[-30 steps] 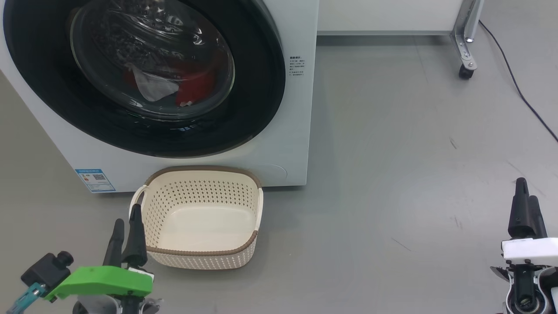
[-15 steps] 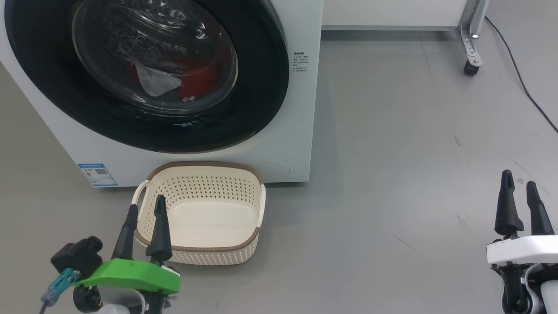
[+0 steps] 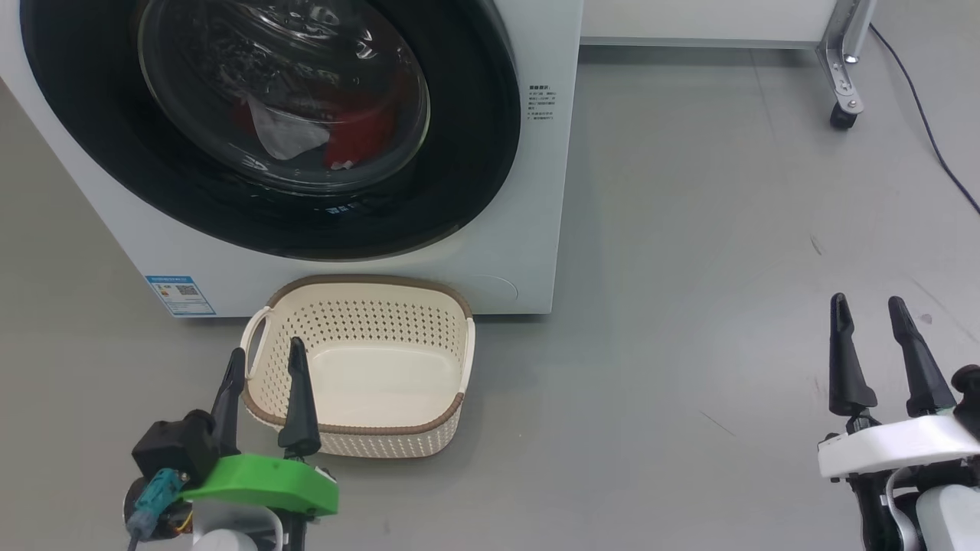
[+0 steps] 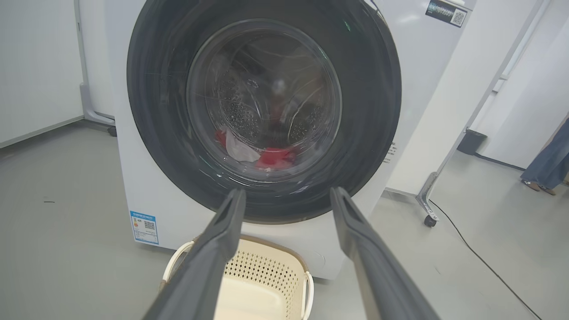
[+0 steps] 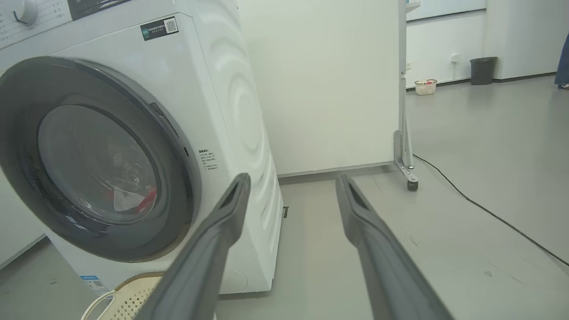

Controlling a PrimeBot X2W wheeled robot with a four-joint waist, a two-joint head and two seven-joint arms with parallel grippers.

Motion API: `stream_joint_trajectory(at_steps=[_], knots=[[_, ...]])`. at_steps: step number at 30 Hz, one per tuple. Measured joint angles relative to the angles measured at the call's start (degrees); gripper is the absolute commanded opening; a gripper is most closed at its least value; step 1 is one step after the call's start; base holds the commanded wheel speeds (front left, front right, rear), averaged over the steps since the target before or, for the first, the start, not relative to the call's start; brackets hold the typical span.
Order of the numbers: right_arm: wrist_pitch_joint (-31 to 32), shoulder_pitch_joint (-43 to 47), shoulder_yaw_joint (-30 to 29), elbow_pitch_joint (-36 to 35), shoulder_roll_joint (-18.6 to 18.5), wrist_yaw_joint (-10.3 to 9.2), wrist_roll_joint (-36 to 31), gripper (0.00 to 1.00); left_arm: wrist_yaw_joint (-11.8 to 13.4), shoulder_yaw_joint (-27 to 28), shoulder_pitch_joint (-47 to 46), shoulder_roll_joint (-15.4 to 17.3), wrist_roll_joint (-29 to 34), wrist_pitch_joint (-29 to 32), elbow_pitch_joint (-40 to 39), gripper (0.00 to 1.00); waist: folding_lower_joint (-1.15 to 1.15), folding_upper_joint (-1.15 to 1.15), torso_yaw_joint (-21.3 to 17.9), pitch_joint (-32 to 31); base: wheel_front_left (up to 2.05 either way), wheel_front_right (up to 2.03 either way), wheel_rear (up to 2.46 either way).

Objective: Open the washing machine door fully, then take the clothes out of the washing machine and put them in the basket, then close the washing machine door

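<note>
Both pairs of jaws stood wide apart and held nothing. The left gripper hung low, its fingers pointing at the washing machine door, which lay straight ahead of and above its tips, shut flat against the washing machine. The basket sat on the floor just under and ahead of those jaws, its near corner showing between the 2 fingers in the head view, its far rim close against the machine's front. The right gripper was well off to the side, with the door ahead and to the left of its jaws.

The door looked like a stiff, hinged, fairly heavy part: a wide glossy black ring that would likely be slippery, and a bulging glass bowl with nothing to pinch. The best hold was probably the dark notch on the ring's edge nearest the right jaws, where a finger could hook behind and pull; the latch would likely need a firm tug before the door swung freely.

The clothes, red and white, lay at the bottom of the drum behind the glass, beyond both pairs of jaws. They would probably be light, limp and prone to trail, so a pinch on a bunched fold seemed safest. The basket looked light enough to slide if knocked
</note>
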Motion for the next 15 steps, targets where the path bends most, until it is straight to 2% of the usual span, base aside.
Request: stream_joint_trajectory(at_steps=[7,15], knots=[[-1.07,0.05,0.93,2.52,-0.84,0.01,-6.27,1.00,1.54,-1.86,0.00,0.01,4.43,-1.19,0.14,1.00,0.00,0.00,0.45,-0.05,0.00,0.00,0.00],[-1.22,0.05,1.64,4.42,-0.89,0.01,-7.42,1.00,1.78,-4.33,0.04,0.05,5.71,-1.21,2.97,1.00,0.00,0.00,0.47,-0.31,0.00,0.00,0.00]])
